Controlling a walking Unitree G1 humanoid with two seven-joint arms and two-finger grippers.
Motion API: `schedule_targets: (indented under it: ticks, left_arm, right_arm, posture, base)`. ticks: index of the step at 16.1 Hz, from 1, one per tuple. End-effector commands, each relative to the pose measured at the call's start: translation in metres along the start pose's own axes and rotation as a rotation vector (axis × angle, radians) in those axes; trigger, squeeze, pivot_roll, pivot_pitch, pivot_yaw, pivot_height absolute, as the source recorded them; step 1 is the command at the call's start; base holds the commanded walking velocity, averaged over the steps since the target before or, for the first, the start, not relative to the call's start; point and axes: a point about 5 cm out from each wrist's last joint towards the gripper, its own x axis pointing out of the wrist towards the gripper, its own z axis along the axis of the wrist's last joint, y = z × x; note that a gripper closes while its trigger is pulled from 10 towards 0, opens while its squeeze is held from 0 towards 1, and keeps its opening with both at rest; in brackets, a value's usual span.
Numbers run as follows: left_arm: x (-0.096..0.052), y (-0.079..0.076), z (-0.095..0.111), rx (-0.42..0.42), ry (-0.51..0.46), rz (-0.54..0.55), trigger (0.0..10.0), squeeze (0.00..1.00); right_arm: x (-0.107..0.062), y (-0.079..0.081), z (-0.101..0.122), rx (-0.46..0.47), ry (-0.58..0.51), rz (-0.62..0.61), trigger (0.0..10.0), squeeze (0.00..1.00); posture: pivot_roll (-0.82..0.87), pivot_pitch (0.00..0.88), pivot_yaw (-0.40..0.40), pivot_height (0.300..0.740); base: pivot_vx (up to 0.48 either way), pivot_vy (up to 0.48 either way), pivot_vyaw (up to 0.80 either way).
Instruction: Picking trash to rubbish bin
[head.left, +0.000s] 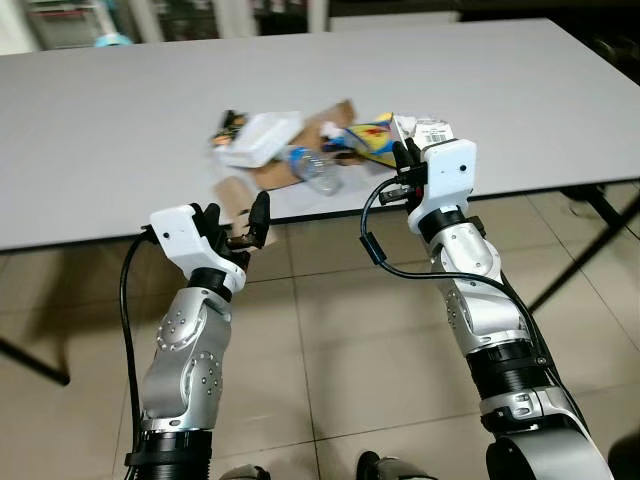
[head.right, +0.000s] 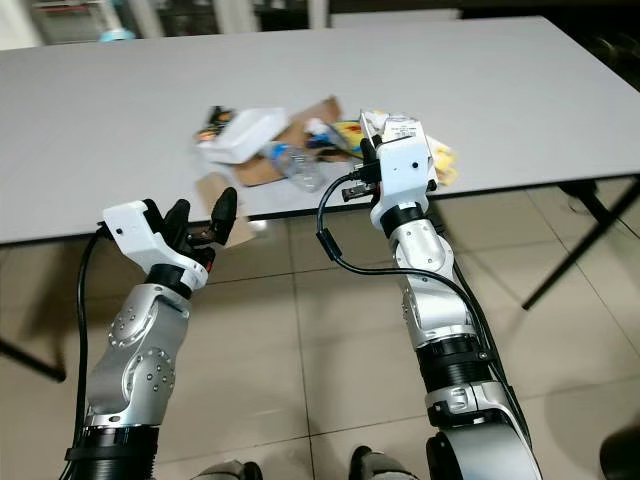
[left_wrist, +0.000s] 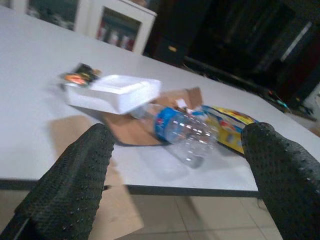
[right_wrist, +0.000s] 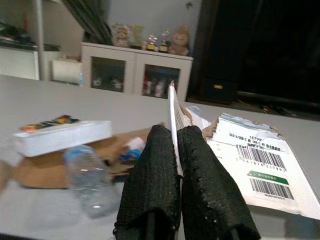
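Where the right gripper (right_wrist: 176, 150) pinches — thin white packaging (right_wrist: 171, 107), barcoded.

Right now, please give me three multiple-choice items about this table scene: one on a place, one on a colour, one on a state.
1. Where does the clear plastic bottle lie?
A. on the floor
B. on the table, beside the white foam box
C. inside the foam box

2. What colour is the bottle's label?
A. blue
B. red
C. green

3. How do the jaws of the right gripper stand?
A. wide open
B. shut on nothing
C. shut on a thin sheet

Answers:
1 B: the bottle rests on the tabletop next to the box.
2 A: the left wrist view shows a blue band around it.
3 C: a thin sheet's pale edge rises from between the closed jaws.
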Motion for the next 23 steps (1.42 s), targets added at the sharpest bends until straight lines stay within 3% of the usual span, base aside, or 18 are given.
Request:
schedule_targets:
  ticks: [1,21,23]
  left_arm:
    - [-0.002,-0.001,0.002,0.013,-0.001,-0.002,10.0,0.00]
    - [-0.005,0.000,-0.006,0.015,0.043,0.008,10.0,0.00]
    - [-0.006,0.002,-0.009,0.020,0.057,0.028,10.0,0.00]
  right_arm:
    - [0.001,0.001,0.000,-0.010,-0.006,0.001,10.0,0.00]
    - [-0.003,0.000,-0.003,-0.026,-0.003,-0.003,10.0,0.00]
    - [-0.002,0.000,-0.003,-0.027,-0.003,-0.003,10.0,0.00]
  posture:
    - [-0.07,0.094,0.051,0.740]
    - [-0.08,0.106,0.053,0.740]
    - [-0.08,0.106,0.053,0.740]
  base:
    - [0.375,0.000,0.00]
    - [0.379,0.000,0.00]
    - [0.000,0.000,0.00]
